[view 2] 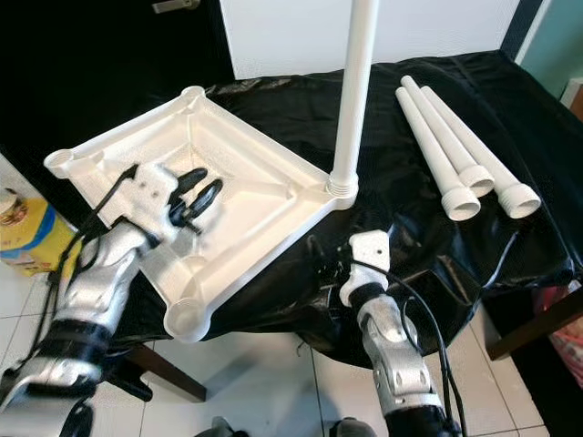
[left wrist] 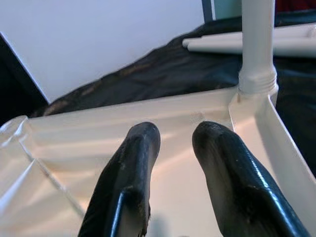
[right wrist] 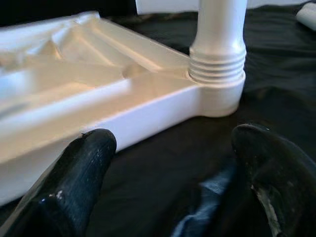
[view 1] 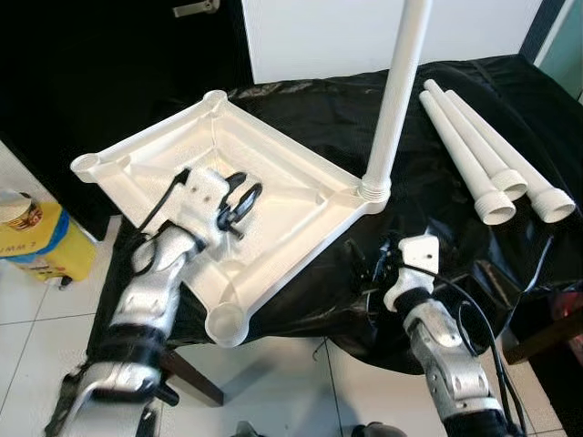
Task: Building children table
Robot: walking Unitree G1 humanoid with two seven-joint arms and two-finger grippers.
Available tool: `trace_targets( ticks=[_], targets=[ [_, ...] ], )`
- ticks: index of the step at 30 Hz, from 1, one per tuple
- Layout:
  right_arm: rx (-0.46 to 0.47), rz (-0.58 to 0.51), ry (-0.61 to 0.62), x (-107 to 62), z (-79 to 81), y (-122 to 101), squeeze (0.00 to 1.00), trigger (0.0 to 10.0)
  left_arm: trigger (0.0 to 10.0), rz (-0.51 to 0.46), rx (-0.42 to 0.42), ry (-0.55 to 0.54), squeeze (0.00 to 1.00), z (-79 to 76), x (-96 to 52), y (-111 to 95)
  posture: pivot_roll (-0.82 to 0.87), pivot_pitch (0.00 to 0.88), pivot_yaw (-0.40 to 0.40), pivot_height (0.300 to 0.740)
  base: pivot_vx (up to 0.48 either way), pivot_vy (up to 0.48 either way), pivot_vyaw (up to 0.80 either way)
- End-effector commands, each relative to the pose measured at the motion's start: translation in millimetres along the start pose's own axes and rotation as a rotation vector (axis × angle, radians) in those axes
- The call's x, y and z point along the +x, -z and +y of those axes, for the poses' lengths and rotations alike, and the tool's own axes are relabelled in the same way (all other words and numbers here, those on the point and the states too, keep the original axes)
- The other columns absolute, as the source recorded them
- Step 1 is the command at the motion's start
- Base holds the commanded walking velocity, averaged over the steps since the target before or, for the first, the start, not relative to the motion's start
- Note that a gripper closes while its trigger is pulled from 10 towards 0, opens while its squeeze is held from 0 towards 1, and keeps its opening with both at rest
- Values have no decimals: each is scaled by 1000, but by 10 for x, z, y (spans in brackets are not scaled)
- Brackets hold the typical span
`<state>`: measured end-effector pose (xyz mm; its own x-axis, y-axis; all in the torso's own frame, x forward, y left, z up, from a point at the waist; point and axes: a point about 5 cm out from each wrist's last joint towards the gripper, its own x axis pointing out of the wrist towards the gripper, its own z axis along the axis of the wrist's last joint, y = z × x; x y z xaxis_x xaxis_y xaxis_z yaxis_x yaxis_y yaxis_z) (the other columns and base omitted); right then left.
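Note:
The white plastic tabletop point(view 1: 282, 168) lies upside down on a black cloth point(view 1: 455, 109). One white leg point(view 1: 396, 100) stands upright, screwed into the corner socket point(right wrist: 217, 74) on my right. Three loose white legs point(view 1: 474, 150) lie side by side on the cloth further right. My left gripper point(view 1: 239, 202) hovers over the tabletop's ribbed underside, its fingers point(left wrist: 133, 168) a little apart with nothing between them. My right gripper point(view 1: 378, 264) sits low over the cloth just in front of the socket corner, its fingers point(right wrist: 84, 168) wide open and empty.
A yellow container point(view 1: 41, 241) stands on the white tiled floor point(view 1: 273, 382) at the left. The tabletop's near corner point(view 1: 226, 325) overhangs the cloth-covered surface, whose dark wooden leg point(view 1: 191, 375) shows below. A white wall panel point(view 1: 319, 32) stands behind.

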<state>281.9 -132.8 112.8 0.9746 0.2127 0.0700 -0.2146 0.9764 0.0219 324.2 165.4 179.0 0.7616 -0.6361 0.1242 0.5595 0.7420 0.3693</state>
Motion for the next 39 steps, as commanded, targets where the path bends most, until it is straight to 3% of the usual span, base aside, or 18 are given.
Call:
trace_targets(
  ticks=[1, 3, 5, 6, 8, 9, 10, 11, 12, 14, 24, 31, 37, 39],
  targets=[
    [1, 38, 12, -6, 0, 66, 0, 10000, 10000, 1, 6, 22, 0, 4, -25, -20, -52, 73, 29, 740, 0, 0, 0],
    [-9, 33, 35, 41, -19, 46, 0, 10000, 10000, 45, 64, 53, 0, 17, -154, 16, -43, 83, 21, 740, 0, 0, 0],
    [-9, 33, 35, 41, -19, 46, 0, 10000, 10000, 45, 64, 53, 0, 17, -154, 16, -43, 83, 21, 740, 0, 0, 0],
    [-14, 28, 39, 62, -21, 33, 0, 10000, 10000, 77, 97, 68, 0, 34, -237, 41, -39, 86, 17, 740, 0, 0, 0],
    [-14, 28, 39, 62, -21, 33, 0, 10000, 10000, 77, 97, 68, 0, 34, -237, 41, -39, 86, 17, 740, 0, 0, 0],
    [-21, 22, 39, 80, -23, 22, 0, 10000, 10000, 111, 122, 82, 0, 55, -329, 72, -34, 89, 12, 740, 0, 0, 0],
    [-21, 22, 39, 80, -23, 22, 0, 10000, 10000, 111, 122, 82, 0, 55, -329, 72, -34, 89, 12, 740, 0, 0, 0],
    [-26, 22, 37, 94, -22, 20, 0, 10000, 10000, 154, 149, 99, 0, 89, -454, 108, -26, 94, 9, 740, 0, 0, 0],
    [-26, 22, 37, 94, -22, 20, 0, 10000, 10000, 154, 149, 99, 0, 89, -454, 108, -26, 94, 9, 740, 0, 0, 0],
    [-31, 30, 36, 117, -21, 26, 0, 10000, 10000, 239, 195, 147, 0, 130, -674, 170, -14, 100, 3, 740, 0, 0, 0],
    [-30, 31, 41, 182, 1, 13, 0, 10000, 10000, 395, 265, 219, 0, 188, -962, 265, -3, 104, 3, 740, 0, 0, 0],
    [-22, 34, 46, 230, 25, 8, 0, 10000, 10000, 439, 315, 274, 0, 132, -973, 295, 0, 108, 4, 740, 0, 0, 0],
    [-19, 50, 40, 310, 86, 14, 0, 10000, 10000, 444, 352, 387, 0, -98, -876, 330, -3, 107, 8, 740, 0, 0, 0],
    [-25, 56, 29, 340, 117, 14, 0, 10000, 10000, 439, 374, 454, 0, -251, -825, 344, -4, 106, 9, 740, 0, 0, 0]
  ],
)
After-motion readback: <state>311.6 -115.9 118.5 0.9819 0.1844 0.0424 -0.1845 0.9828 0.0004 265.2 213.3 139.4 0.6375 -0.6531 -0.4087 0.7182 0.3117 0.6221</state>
